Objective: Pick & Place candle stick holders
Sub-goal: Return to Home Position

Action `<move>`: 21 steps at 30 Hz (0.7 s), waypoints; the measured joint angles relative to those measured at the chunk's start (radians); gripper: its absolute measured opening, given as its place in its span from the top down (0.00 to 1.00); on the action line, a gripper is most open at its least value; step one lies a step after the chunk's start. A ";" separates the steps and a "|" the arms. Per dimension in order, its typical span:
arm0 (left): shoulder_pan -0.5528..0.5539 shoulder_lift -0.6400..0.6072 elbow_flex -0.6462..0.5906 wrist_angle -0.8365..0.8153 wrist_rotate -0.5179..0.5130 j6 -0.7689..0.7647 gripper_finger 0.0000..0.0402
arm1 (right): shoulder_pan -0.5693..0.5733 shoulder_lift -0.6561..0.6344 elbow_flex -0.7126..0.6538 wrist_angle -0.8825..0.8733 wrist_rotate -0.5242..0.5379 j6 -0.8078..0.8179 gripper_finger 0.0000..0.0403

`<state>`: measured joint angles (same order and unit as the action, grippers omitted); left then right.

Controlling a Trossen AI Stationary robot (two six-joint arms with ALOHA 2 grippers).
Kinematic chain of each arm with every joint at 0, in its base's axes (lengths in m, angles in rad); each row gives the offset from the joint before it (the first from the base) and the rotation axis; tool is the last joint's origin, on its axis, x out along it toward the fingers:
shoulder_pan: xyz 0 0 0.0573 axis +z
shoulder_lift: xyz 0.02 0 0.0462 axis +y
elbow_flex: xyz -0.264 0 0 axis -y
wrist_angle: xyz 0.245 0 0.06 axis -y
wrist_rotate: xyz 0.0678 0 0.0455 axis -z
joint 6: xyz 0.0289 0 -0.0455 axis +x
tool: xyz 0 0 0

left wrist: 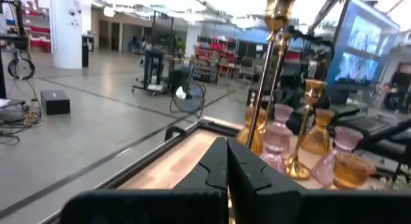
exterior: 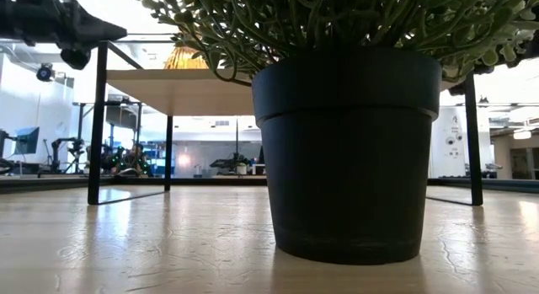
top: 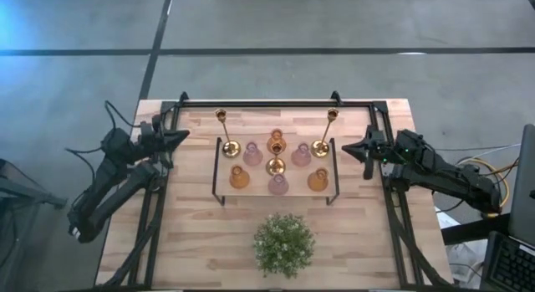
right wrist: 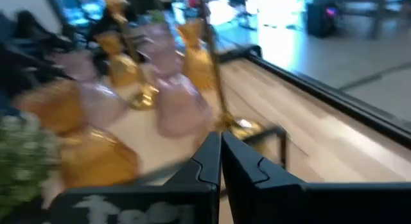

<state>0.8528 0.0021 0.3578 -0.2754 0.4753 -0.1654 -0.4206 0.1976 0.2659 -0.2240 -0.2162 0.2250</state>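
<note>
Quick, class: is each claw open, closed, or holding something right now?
Left claw: closed, empty, by the table's left edge.
Right claw: closed, empty, by the table's right edge.

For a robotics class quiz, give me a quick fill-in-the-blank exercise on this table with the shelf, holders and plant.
1. The shelf carries ____ slim brass holders.
2. The black pot holds a bushy green ____.
3. The left gripper and the right gripper each hold nothing, fingers ____.
Missing words: three; plant; shut.
</note>
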 joint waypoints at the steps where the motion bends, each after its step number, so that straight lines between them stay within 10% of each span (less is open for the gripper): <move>1: -0.001 0.000 -0.015 0.021 -0.002 -0.009 1.00 | 0.008 -0.004 -0.013 -0.002 0.025 0.004 0.98; 21: -0.026 0.000 -0.103 0.091 -0.049 -0.019 1.00 | 0.070 -0.085 -0.176 0.010 0.063 0.003 0.98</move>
<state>0.8272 0.0017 0.2550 -0.1844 0.4259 -0.1839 -0.3509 0.1128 0.0900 -0.2137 -0.1531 0.2276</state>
